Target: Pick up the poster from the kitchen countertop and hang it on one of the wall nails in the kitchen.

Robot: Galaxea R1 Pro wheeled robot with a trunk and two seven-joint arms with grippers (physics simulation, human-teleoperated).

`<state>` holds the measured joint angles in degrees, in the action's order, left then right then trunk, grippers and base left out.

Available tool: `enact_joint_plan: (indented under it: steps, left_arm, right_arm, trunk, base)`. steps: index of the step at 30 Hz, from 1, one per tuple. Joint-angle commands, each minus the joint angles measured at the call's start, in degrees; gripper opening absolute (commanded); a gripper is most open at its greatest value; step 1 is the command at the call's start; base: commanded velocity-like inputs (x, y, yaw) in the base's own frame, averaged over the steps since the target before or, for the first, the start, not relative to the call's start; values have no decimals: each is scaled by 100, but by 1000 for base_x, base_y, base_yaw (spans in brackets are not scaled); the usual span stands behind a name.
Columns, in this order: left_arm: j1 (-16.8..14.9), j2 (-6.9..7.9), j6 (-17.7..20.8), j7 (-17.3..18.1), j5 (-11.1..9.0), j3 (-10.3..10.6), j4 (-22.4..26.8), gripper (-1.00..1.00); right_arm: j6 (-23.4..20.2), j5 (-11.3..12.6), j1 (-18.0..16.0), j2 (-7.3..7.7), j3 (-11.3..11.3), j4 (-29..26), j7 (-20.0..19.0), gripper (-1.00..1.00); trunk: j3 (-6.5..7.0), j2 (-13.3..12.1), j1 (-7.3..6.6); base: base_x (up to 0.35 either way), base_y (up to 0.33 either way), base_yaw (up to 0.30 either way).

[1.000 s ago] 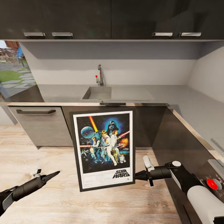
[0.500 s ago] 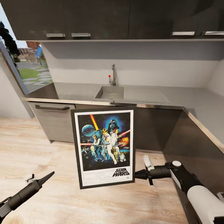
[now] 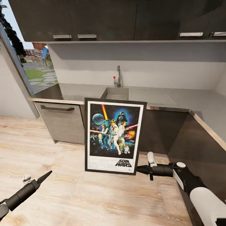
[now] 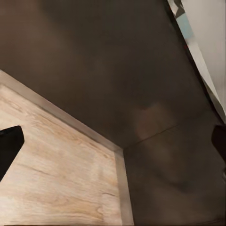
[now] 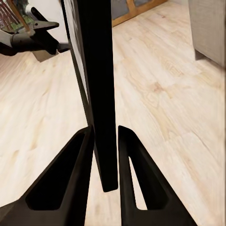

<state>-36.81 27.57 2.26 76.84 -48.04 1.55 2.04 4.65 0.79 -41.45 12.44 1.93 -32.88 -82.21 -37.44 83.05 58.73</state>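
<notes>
The poster (image 3: 114,136) hangs upright in the air in front of the dark lower cabinets, off the kitchen countertop (image 3: 188,100) and above the wooden floor (image 3: 56,175), its picture side facing the robot's head. Its long axis runs near vertical, with only a slight lean, and the "STAR WARS" strip is at the bottom.

The right gripper (image 3: 140,169) holds it by the lower right corner of the frame. Seen from the right wrist, the two fingers (image 5: 70,179) are closed on the black frame edge, one on each face, so the poster rises away from the fingers like a flag from its staff. Nearly all of the frame stands above and to the left of the grip point, so the hold is off-centre.

The left gripper (image 3: 44,176) hovers low over the floor, well apart from the poster, and the left wrist view shows dark fingertips at the picture's two sides with a wide gap between them, so it is spread and empty.

No wall nail can be made out here. The right arm is the one carrying the load; the likely next need is to lift the top edge toward a wall.
</notes>
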Motion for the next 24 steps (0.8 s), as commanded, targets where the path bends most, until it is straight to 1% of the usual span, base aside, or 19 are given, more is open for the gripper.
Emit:
enact_joint_plan:
  steps: [1,5,6,7,9,10,11,12,13,14,15,16,17,18,21,24]
  left_arm:
    - [-3,0,22,-14,-20,19,-2,100]
    - [-4,-29,19,-129,-13,27,10,100]
    - [-6,-55,20,-276,-3,54,42,100]
    - [-7,-61,20,-329,-1,66,51,100]
    - [-7,-144,24,-503,5,99,74,100]
    - [-7,-214,24,-592,7,104,87,100]
    - [-8,-360,23,-810,13,112,147,100]
    - [-9,-423,24,-949,15,115,220,100]
    - [-8,-516,36,-1244,20,119,461,100]
    - [-8,-551,45,-1402,22,118,616,100]
    - [-7,-615,61,-1763,29,108,943,100]
    - [-8,-648,67,-1971,31,99,1093,100]
    - [-7,-721,74,-2407,35,82,1317,100]
    - [-8,-820,66,-3122,36,55,1595,100]
    - [-9,-836,65,-3320,33,38,1678,100]
    - [-10,-830,64,-3288,26,31,1705,100]
  right_arm:
    - [34,12,-4,5,17,0,6,-100]
    - [-30,20,-4,4,11,1,166,-100]
    - [-156,24,-4,4,10,-2,233,-100]
    - [-179,24,-4,4,10,-4,243,-100]
    - [-224,25,-4,4,8,-6,263,-100]
    - [-234,26,-4,4,6,-6,268,-100]
    - [-248,26,-4,4,4,-7,274,-100]
    - [-252,26,-4,4,3,-7,276,-100]
    - [-259,23,-4,4,2,-7,279,-100]
    - [-262,22,-4,4,2,-8,280,-100]
    - [-265,20,-4,4,1,-8,282,-100]
    - [-267,20,-4,4,1,-8,282,-100]
    - [-269,19,-4,7,1,-8,283,-100]
    - [-271,18,-4,11,0,-8,284,-100]
    - [-271,18,-4,12,0,-9,285,-100]
    - [-270,18,-4,13,0,-10,290,-100]
  trunk:
    - [4,3,0]
    - [40,3,0]
    - [49,3,0]
    - [58,3,0]
    - [77,3,0]
    - [86,3,0]
    - [96,3,0]
    - [105,3,0]
    - [115,3,0]
    - [124,3,0]
    - [133,3,0]
    - [143,3,0]
    - [152,3,0]
    - [162,3,0]
    - [190,3,0]
    - [218,3,0]
  base:
    - [0,0,0]
    - [0,0,0]
    - [0,0,0]
    - [0,0,0]
    - [0,0,0]
    - [0,0,0]
    - [0,0,0]
    - [0,0,0]
    - [0,0,0]
    - [0,0,0]
    - [0,0,0]
    - [0,0,0]
    - [0,0,0]
    - [0,0,0]
    - [0,0,0]
    - [0,0,0]
